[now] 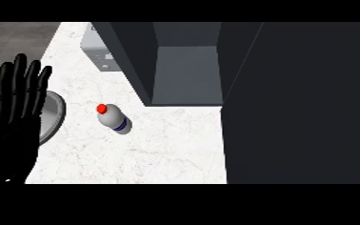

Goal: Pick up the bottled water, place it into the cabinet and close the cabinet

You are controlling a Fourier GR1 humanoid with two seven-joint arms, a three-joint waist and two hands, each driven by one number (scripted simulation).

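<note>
White bottled water (113,118) | apart, right of left robot hand (21,105) | fingers straight

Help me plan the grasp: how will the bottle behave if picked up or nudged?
The bottle seems to stand upright on the counter, narrow for its height, so a sideways nudge would probably tip it. Its round body would then likely roll. Its smooth white side may be slippery; gripping below the red cap seems safer.
</note>
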